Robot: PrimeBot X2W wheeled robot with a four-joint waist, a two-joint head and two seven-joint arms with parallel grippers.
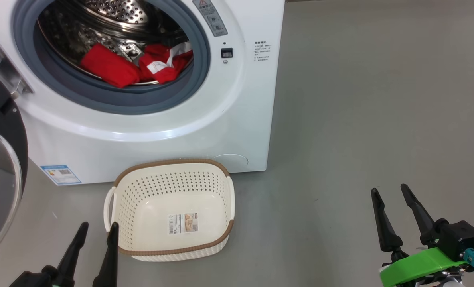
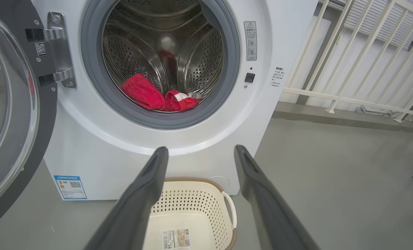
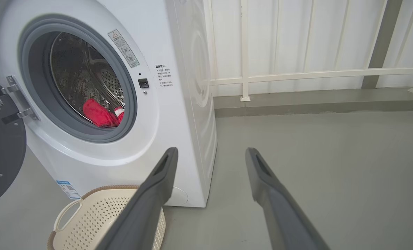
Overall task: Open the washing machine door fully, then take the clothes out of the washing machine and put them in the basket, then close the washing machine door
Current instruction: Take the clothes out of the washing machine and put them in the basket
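The white washing machine (image 1: 205, 131) (image 2: 88, 152) (image 3: 178, 104) stands with its round black washing machine door (image 1: 1, 171) (image 2: 11, 114) (image 3: 1, 152) swung open to the left. Red clothes (image 1: 133, 65) (image 2: 158, 97) (image 3: 100, 114) with white trim lie at the front of the steel drum. The cream basket (image 1: 173, 209) (image 2: 189, 215) (image 3: 98, 218) sits on the floor before the machine, holding no clothes. My left gripper (image 1: 99, 229) (image 2: 201, 152) hovers open just left of the basket. My right gripper (image 1: 390, 191) (image 3: 211, 154) is open over bare floor, far right of the basket.
Grey floor (image 1: 360, 119) stretches to the right of the machine. A white railing (image 2: 359, 69) (image 3: 314, 74) runs along the wall behind. A blue label sticker (image 1: 60, 174) marks the machine's lower left front.
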